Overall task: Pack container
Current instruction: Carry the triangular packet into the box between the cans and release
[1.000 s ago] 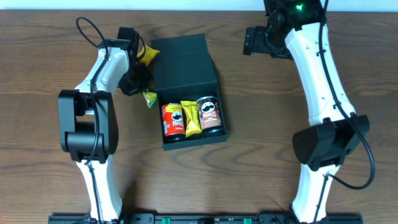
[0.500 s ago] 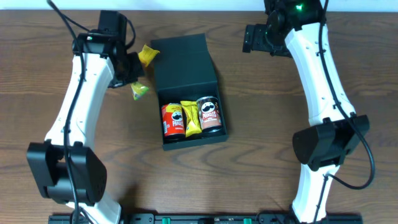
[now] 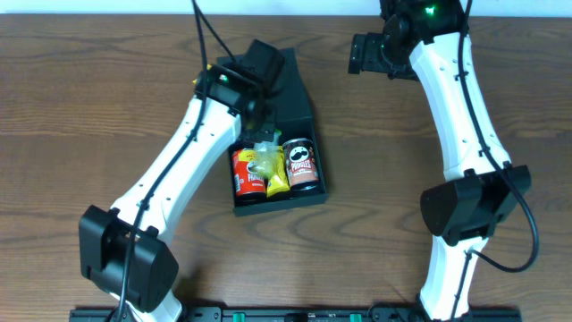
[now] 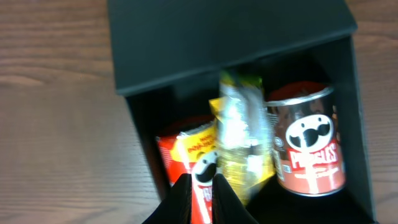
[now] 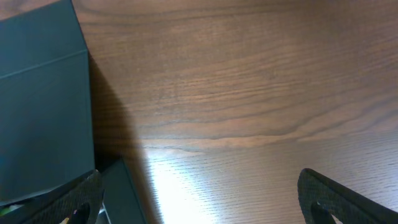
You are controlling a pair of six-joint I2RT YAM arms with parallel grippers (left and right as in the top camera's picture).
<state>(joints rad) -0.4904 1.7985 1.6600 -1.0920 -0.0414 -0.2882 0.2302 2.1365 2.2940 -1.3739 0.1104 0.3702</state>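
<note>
Two small chip cans stand at the near end of the box [image 3: 299, 100], a red can [image 3: 248, 173] on the left and a darker can [image 3: 302, 164] on the right, with a yellow packet [image 3: 278, 182] wedged between them, so the near row is already full. Right above that row comes the left gripper [image 4: 202, 196], fingers drawn almost together, having let go of a crinkly silver-and-yellow snack packet [image 4: 239, 121], which is dropping over the middle gap, just on top of the yellow one; whether it is touching yet I cannot tell. So the step in hand looks like the drop-in: packet carried over the opening, release already made. Next move, by my reading, calls for lifting straight up so nothing drags a can over. Beyond the cans the box sits mid-table, slightly skewed, and its flap lid [image 4: 224, 37] lies folded back toward the far side, wide open; the arm covers part of it from overhead. Farthest out, near the table's [image 3: 89, 107] back edge and well apart from the box, the right gripper [image 5: 202, 199] hovers with fingers spread wide and nothing between them, just bare wood below and a corner of the box at its left
</note>
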